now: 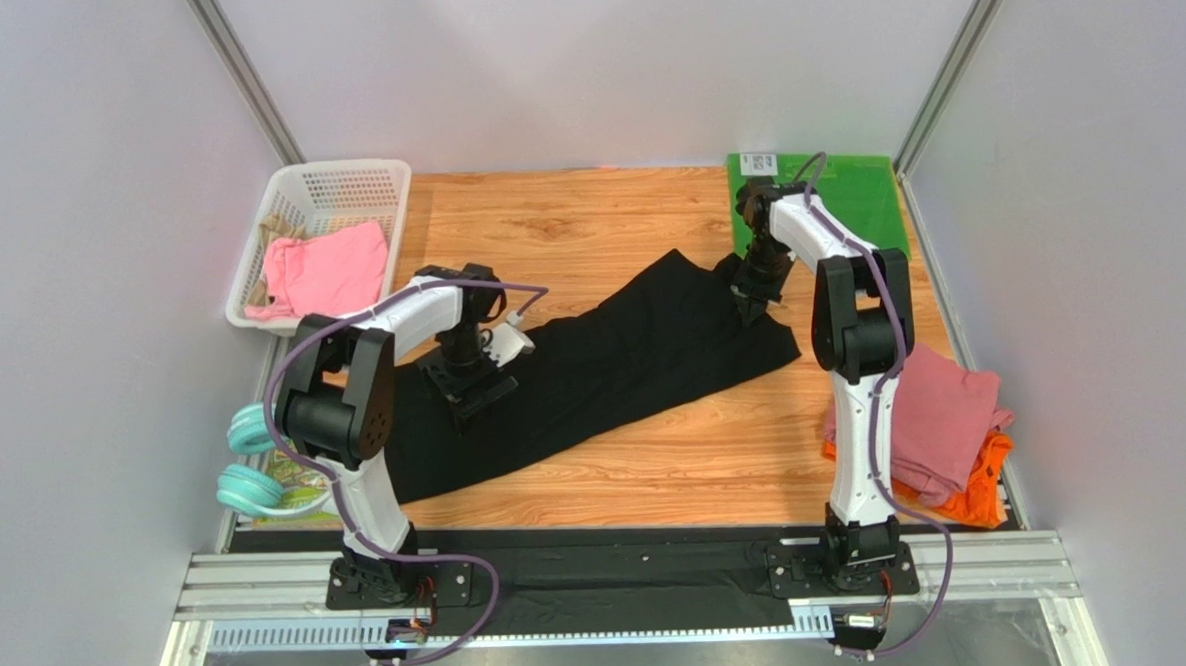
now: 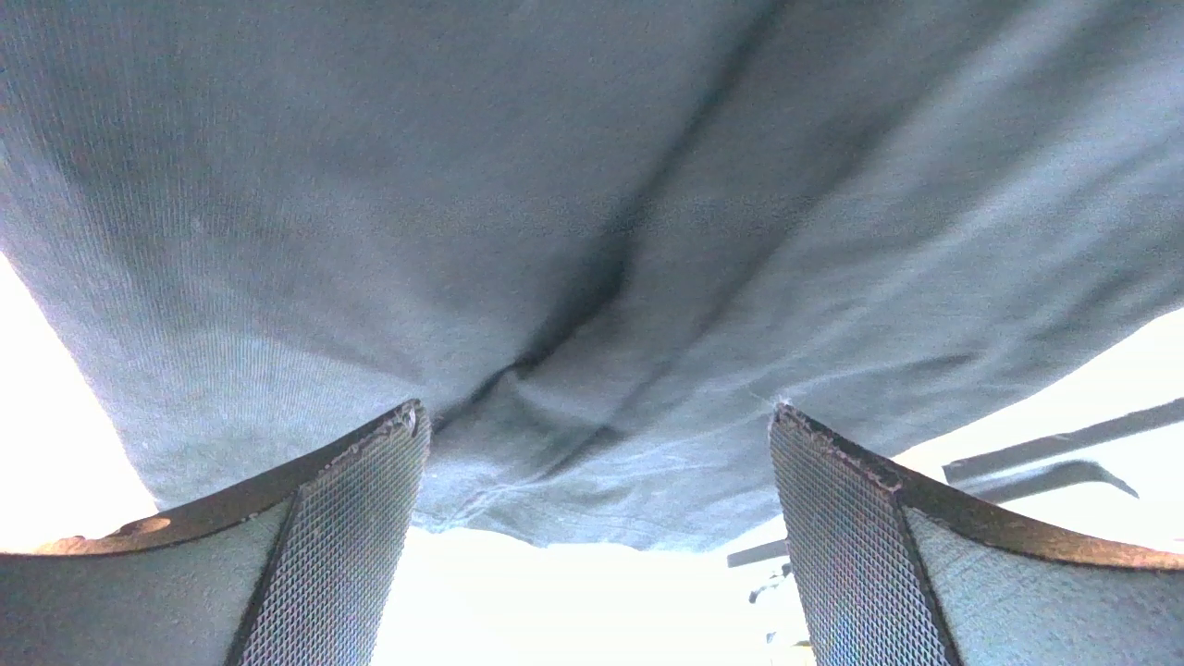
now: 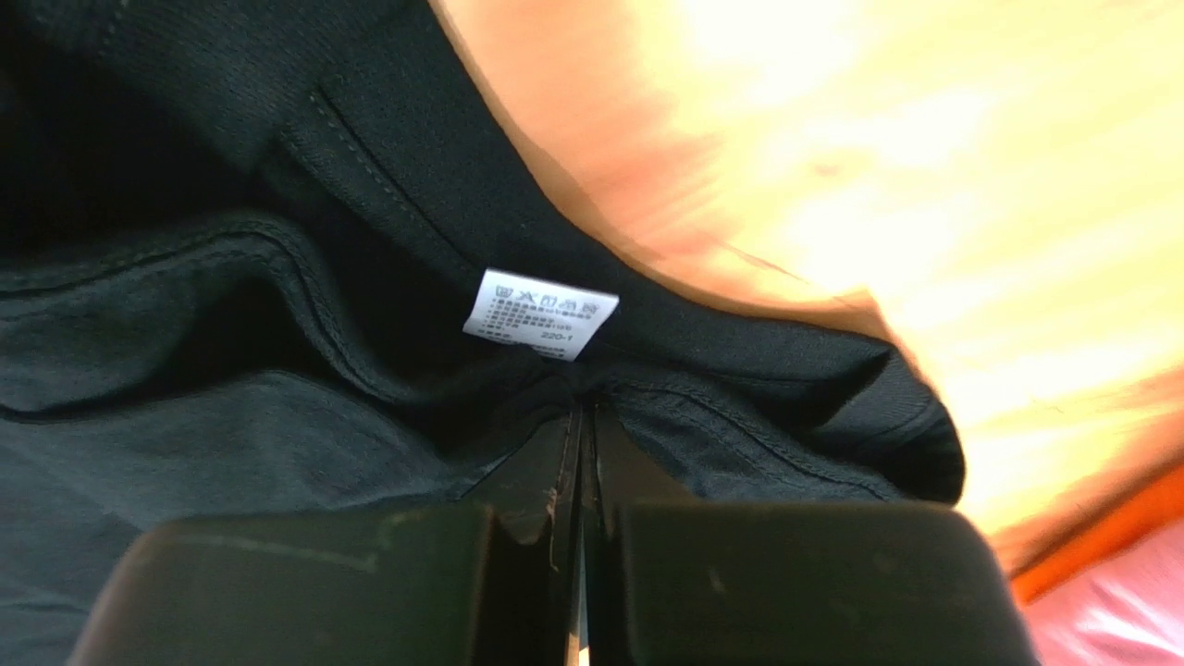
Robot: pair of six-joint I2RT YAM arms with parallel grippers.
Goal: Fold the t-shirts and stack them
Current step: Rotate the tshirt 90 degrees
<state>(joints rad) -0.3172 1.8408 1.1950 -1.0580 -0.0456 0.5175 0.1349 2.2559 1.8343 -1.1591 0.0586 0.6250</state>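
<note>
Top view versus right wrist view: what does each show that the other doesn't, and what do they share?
Top only: the basket holding a pink shirt, the green mat, and the left gripper over the black shirt. Right wrist only: the white label on that shirt, and the right gripper shut on the cloth just below it. Both: the black shirt, the table, and the orange shirt.
</note>
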